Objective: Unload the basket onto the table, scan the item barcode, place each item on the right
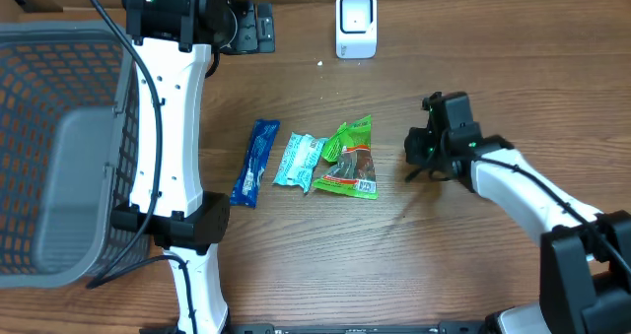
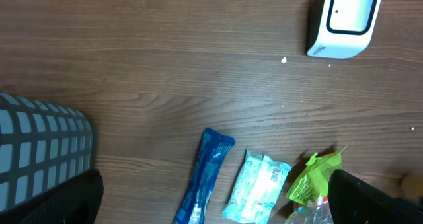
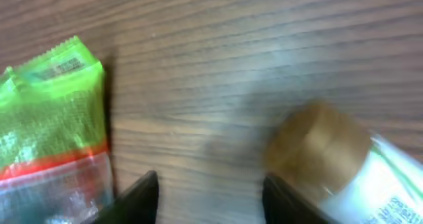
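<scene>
— While the right hand (image 3: 210, 184) hangs low over the surface (image 3: 218, 72), what lies by it?
— A small bottle (image 3: 330, 154). It has a round tan-brown cap pointing to the upper left of the wrist view and a white body below it. A label with fine print shows at the lower right corner. It is blurred, so I can read no print, but a barcode shows there.
— Is it gripped?
— No. The two dark fingers (image 3: 135, 201) stand apart with bare wood between them, so the hand is released. The bottle sits just outside the finger on the right of that view; I cannot tell whether they touch.
— And from overhead?
— The bottle is hidden under that hand, right of centre. On the hand's other side lies a green snack packet (image 1: 350, 159) with a red band. A pale turquoise packet (image 1: 299, 161) and a dark blue packet (image 1: 255, 163) follow it in a row.
— The barcode scanner (image 1: 356, 24)?
— White with a dark-framed window, at the far edge, well apart from the bottle.
— The left hand (image 2: 213, 178)?
— Released and empty, with its fingers spread wide, at the far side of the surface, left of the scanner. A grey mesh basket (image 1: 59, 147) sits at the left.
</scene>
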